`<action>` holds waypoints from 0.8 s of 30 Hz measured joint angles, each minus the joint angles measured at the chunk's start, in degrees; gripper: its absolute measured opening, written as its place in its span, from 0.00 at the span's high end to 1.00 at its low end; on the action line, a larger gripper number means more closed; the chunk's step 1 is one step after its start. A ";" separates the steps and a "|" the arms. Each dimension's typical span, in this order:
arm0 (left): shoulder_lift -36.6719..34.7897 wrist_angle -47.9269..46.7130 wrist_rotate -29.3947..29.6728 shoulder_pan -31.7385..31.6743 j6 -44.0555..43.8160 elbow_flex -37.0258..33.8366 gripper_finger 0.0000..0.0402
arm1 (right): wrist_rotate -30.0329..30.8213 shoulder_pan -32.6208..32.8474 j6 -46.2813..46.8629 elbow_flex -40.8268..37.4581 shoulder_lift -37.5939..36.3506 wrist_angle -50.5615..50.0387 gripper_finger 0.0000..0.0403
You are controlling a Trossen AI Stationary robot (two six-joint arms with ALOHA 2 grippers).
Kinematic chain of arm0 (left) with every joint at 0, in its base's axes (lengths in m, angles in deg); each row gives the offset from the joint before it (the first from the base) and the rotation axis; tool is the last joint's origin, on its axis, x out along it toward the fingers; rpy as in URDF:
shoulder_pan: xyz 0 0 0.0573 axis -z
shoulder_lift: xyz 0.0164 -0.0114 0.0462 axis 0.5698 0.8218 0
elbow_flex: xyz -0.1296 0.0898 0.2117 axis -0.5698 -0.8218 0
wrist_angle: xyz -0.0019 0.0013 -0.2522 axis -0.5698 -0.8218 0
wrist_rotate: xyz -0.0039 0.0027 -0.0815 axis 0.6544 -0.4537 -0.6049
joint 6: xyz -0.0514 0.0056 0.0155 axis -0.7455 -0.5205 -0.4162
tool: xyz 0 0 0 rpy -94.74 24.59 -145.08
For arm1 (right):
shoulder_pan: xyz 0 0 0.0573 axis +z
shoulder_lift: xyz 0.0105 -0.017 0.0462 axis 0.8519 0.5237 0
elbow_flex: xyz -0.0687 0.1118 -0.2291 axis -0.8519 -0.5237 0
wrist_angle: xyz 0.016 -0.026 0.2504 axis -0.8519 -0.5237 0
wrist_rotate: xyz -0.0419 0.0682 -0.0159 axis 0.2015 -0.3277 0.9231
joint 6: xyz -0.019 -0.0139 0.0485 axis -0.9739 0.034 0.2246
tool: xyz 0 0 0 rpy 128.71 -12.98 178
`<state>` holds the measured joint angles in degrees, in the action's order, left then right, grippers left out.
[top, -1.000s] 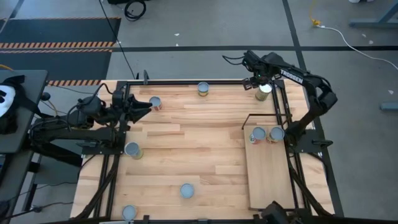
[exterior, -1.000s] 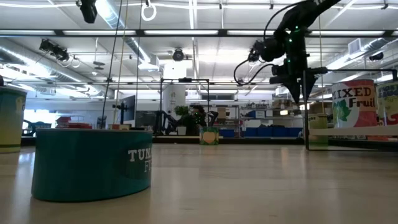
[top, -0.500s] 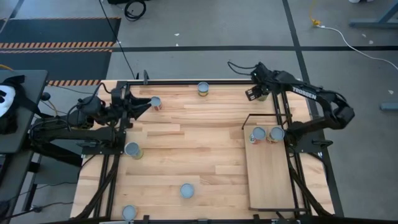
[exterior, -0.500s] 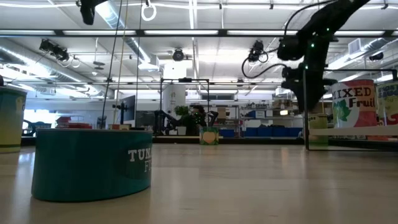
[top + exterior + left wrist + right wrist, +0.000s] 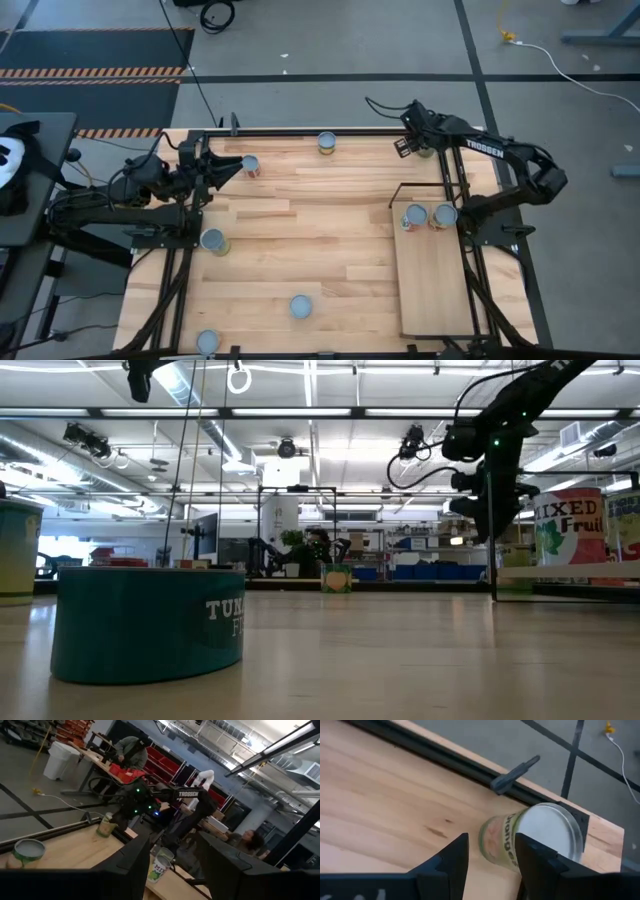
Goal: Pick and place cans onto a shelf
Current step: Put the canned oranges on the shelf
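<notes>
My right gripper (image 5: 410,147) is open over the white-topped can (image 5: 540,837) at the table's far right corner. It does not touch the can, which stands upright on the tabletop and shows past the fingers in the right wrist view (image 5: 491,840). The shelf (image 5: 435,275), a pale board with a black wire frame, lies at the right and holds two cans (image 5: 414,216) (image 5: 443,215) at its far end. My left gripper (image 5: 225,168) is open and empty at the far left, beside a red-labelled can (image 5: 250,166).
More cans stand on the planked table: at the far edge (image 5: 327,142), at the left (image 5: 213,241), near the middle front (image 5: 300,306) and at the front left (image 5: 207,342). A teal tuna can (image 5: 150,622) fills the low view's left. A black rail (image 5: 420,750) runs along the far edge.
My right gripper has moved a little toward the near edge and down, coming over the white-topped can at the far right corner, and now hides most of it in the high view. The can has stayed where it was.
</notes>
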<state>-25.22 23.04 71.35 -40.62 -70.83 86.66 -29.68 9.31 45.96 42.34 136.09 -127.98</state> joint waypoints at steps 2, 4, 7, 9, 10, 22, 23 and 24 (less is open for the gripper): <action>0.01 0.03 0.00 0.00 0.00 0.00 0.58 | 1.20 -0.47 1.28 0.01 -0.88 0.01 0.58; 0.00 0.04 0.00 0.00 0.02 0.00 0.58 | 1.28 -2.01 1.94 0.02 -1.04 0.06 0.58; 0.01 0.08 0.05 -0.02 0.08 0.00 0.58 | 0.97 -3.34 1.65 0.02 -0.38 1.58 0.58; 0.01 0.25 0.58 -0.06 1.16 0.00 0.58 | 0.87 -3.34 1.68 0.02 0.05 1.70 0.57; 0.01 0.43 0.85 -0.05 1.58 0.00 0.58 | 0.91 -3.30 1.67 0.02 0.22 1.79 0.57; -0.01 0.64 0.37 0.02 1.99 0.00 0.58 | 3.11 -0.95 11.77 0.04 1.03 -1.27 0.56; 0.00 0.63 0.10 0.02 1.99 0.00 0.58 | 4.24 -0.35 12.55 0.04 1.02 -1.14 0.56; 0.01 0.62 0.01 0.02 1.99 0.00 0.58 | 5.62 0.28 13.72 0.04 0.91 -0.86 0.56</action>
<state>-25.21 23.66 71.37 -40.60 -68.84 86.66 -24.07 9.59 59.69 42.38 137.00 -128.84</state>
